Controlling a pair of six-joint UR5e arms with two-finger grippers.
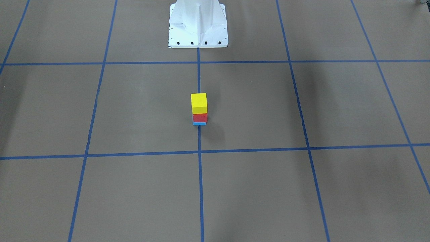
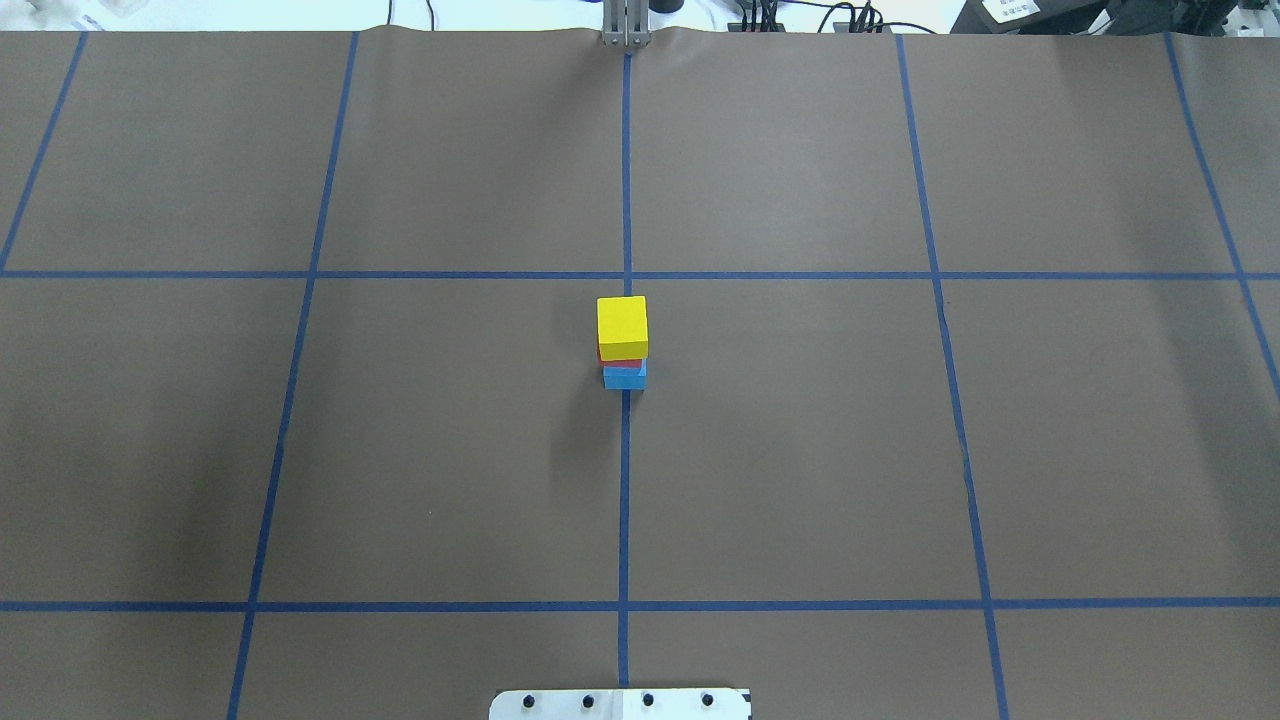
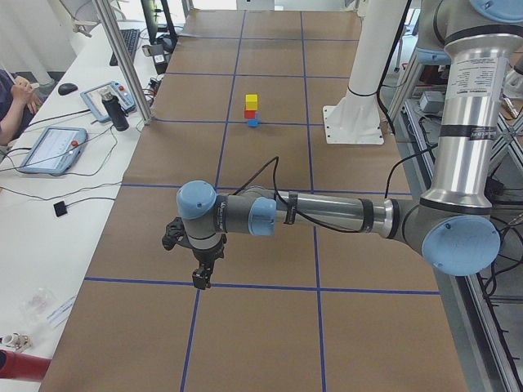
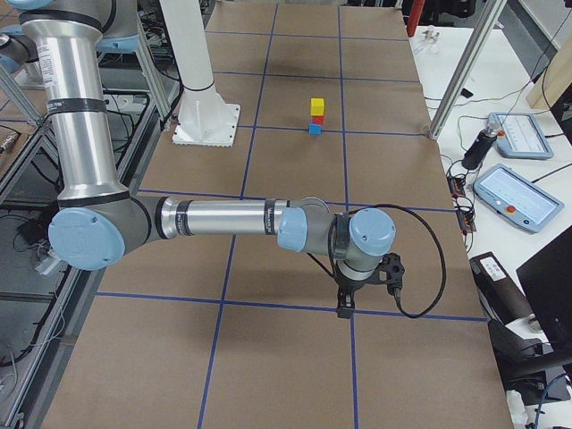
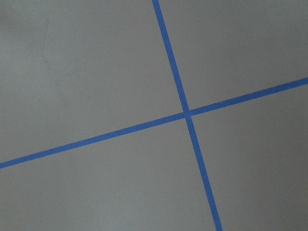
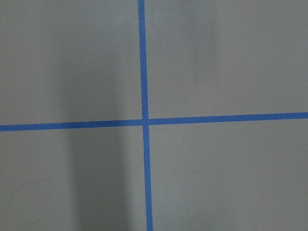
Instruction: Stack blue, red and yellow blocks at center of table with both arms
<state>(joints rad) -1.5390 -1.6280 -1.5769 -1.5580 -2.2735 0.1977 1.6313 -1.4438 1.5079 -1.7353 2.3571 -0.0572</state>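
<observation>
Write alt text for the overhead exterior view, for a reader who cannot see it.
A stack of three blocks stands at the middle of the brown table, on a blue tape line: yellow block on top, red block under it, blue block at the bottom. A white base plate shows at the bottom edge.

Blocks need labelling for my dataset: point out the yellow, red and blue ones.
yellow block (image 1: 198, 100), exterior front-facing view, top face.
red block (image 1: 200, 118), exterior front-facing view, front face.
blue block (image 1: 199, 123), exterior front-facing view, thin front strip.
</observation>
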